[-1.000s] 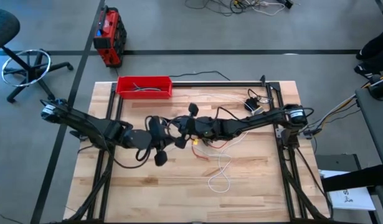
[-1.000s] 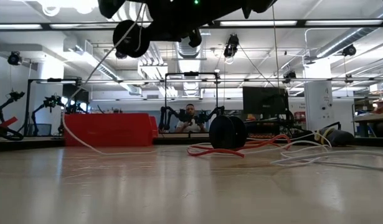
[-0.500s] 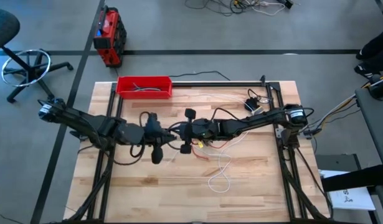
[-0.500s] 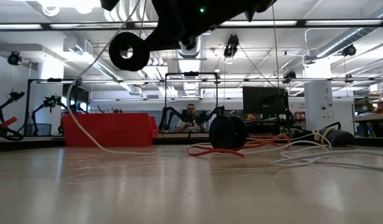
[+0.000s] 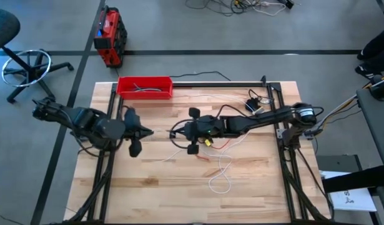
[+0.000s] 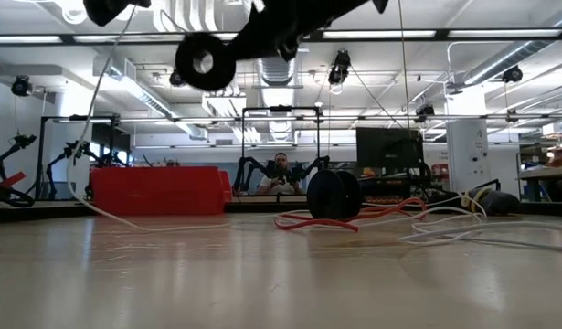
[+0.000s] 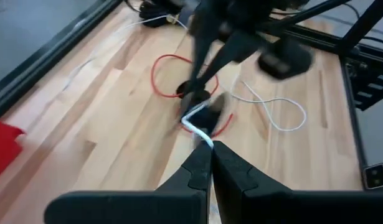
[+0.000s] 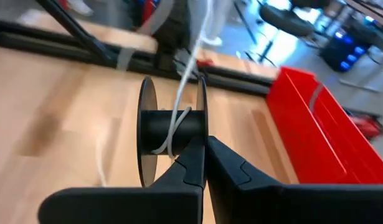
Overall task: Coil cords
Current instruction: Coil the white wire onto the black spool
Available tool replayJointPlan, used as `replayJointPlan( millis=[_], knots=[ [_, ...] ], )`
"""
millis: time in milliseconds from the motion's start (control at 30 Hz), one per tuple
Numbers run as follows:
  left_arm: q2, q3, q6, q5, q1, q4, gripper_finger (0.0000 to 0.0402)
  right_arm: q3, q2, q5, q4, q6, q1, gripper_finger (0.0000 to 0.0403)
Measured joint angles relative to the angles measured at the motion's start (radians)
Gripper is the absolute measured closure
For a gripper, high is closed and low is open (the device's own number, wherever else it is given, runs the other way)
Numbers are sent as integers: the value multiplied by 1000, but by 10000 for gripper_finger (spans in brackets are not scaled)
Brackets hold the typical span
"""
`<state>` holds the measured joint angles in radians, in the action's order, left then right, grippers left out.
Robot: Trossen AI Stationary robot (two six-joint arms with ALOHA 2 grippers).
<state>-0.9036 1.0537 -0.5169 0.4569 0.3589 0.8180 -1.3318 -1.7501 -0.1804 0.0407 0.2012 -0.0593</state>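
Near right of centre on light wooden slatted table [image 5: 148, 187]: slack loop of thin white cord [image 5: 220, 181] lying flat. Just beyond it, thin red cord [image 6: 308, 222] curled loosely on the wood, next to a black round spool [image 6: 334, 194] standing on edge.

Mid-table, raised above the surface: right gripper [image 8: 203, 149], reaching in from the right, fingers together and clamped on a black disc-shaped reel [image 8: 169, 130], a few white turns wrapped on its hub. White cord strung from that reel leftward to left gripper [image 7: 210, 152], left of centre and a little apart from the right one; fingers pressed together, pinching the cord at the tips. Another stretch of white cord draped down to the table on the left side.

Far left edge: red rectangular plastic tray [image 5: 145, 86] with short dark grey cables [image 5: 145, 90] inside. Far right: small black and white device [image 5: 254, 104].

Beyond table: red toolbox [image 5: 108, 37] on floor; seated person [image 6: 281, 174] in the room behind.
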Motion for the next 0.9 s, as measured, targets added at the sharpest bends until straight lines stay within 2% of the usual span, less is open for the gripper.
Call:
replayJointPlan(
  millis=[167, 367, 667, 833, 900],
  knots=[
    [36, -82, 7, 28, 1, -61, 401, 4, 44, 132, 44, 1, 0, 403],
    [56, -245, 36, -1, 2, -290, 401, 11, 81, 188, 123, -15, -1, 403],
    [81, -394, 64, -28, 9, -558, 401, 13, 100, 127, 119, -75, 11, 403],
    [72, -469, 119, 4, 9, -752, 401, 13, 77, 120, 295, -131, 11, 403],
    [60, -500, 153, 25, 8, -854, 401, 13, 55, 70, 366, -153, 9, 403]
  ],
)
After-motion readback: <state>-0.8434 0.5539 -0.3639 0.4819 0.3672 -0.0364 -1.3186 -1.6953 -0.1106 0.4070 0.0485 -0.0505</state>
